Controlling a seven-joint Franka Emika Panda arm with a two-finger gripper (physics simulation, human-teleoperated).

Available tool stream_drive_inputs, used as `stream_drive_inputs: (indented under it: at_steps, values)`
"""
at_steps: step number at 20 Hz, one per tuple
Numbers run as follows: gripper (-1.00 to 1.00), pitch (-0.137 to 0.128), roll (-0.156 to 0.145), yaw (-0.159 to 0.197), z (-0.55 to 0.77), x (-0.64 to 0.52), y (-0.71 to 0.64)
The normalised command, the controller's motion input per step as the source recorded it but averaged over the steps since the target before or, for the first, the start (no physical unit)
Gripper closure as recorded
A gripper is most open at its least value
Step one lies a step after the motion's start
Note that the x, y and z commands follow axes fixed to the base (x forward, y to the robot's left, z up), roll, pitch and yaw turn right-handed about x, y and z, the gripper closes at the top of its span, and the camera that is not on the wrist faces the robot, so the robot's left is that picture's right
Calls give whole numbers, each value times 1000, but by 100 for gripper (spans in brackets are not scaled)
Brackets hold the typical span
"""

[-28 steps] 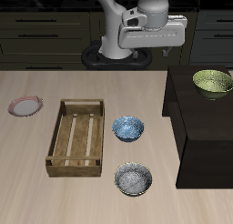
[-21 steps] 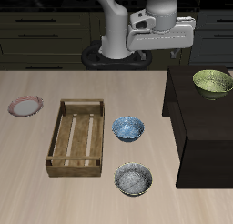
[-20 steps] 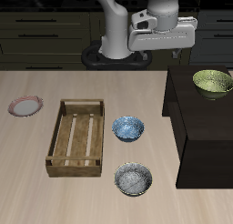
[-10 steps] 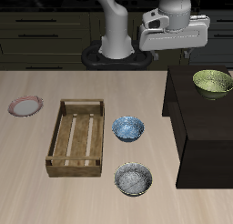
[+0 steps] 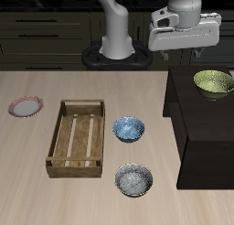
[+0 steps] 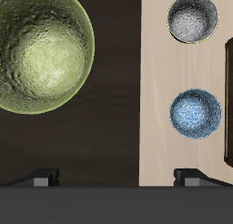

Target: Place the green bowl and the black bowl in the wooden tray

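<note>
The green bowl (image 5: 213,82) sits on a dark raised block (image 5: 196,119) at the table's side. It also shows in the wrist view (image 6: 41,55), large and close. The black bowl (image 5: 133,180) stands on the table near the front edge, with a grey speckled inside; it shows in the wrist view (image 6: 193,18) too. The wooden tray (image 5: 80,104) lies empty beside the bowls; only its edge (image 6: 229,100) shows in the wrist view. My gripper (image 5: 183,53) hangs high near the table's back, open and empty, above and short of the green bowl. Its fingers (image 6: 43,178) are spread wide.
A blue patterned bowl (image 5: 128,129) stands between the tray and the dark block, behind the black bowl, and shows in the wrist view (image 6: 196,114). A pink-rimmed plate (image 5: 25,107) lies beyond the tray's far side. Dark cabinets line the back.
My gripper has moved sideways at the same height, from above the table's back middle toward the dark block and the green bowl. No bowl has moved.
</note>
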Motion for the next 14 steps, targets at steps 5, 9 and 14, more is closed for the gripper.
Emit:
stream_drive_inputs:
  at_steps: [5,9,14]
  values:
    - [-100,-5,-10,7,0,256,172]
    - [-100,8,3,-1,-31,135,127]
    - [-100,7,19,-26,-87,315,271]
